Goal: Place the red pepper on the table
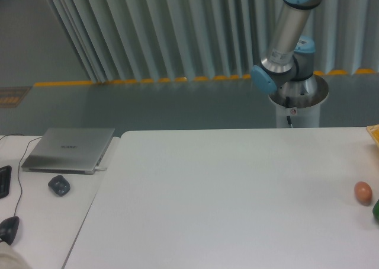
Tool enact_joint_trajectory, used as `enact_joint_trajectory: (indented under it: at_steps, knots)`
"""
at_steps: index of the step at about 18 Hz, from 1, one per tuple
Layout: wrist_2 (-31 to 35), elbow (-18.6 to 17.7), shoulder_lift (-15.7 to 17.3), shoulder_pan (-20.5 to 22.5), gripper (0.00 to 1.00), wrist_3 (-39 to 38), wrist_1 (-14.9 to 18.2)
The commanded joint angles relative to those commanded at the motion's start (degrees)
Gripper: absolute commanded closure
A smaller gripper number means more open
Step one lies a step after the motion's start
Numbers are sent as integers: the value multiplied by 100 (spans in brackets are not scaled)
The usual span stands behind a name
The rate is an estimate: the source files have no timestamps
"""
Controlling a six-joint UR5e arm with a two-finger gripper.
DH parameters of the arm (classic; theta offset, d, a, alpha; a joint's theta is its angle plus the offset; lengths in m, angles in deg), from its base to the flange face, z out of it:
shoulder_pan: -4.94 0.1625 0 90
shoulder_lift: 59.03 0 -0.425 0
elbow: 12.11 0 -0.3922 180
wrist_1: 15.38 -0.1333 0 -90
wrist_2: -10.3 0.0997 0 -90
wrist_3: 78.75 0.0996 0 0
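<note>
The robot arm [288, 37] runs out past the top edge, so its gripper is out of view. At the right edge a green item [376, 210] and a yellow object [374, 133] on the table [225, 198] are mostly cut off. At the left edge a keyboard [3, 181] and a dark mouse [8, 229] are partly cropped.

Table [225, 186] bare mid-span; egg-shaped object [363, 192], green item [376, 210] crowd right edge.

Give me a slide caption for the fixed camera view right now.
UR5e arm rises out of frame behind the white table; egg-shaped object near right edge; no red pepper or gripper visible.
</note>
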State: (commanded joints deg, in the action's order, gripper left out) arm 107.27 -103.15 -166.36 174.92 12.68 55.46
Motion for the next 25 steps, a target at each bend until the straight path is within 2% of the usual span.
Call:
enact_joint_trajectory:
  at_steps: [7, 12, 14, 20, 25]
  knots:
    - [-880, -633, 492, 615, 1, -555, -35]
    - [-1232, -1090, 677, 704, 1, -1320, -88]
    - [-1381, -1152, 677, 695, 1, -1575, -97]
    - [-1399, -1222, 651, 712, 1, -1672, -114]
    - [-1399, -1257, 572, 774, 2, -1663, -307]
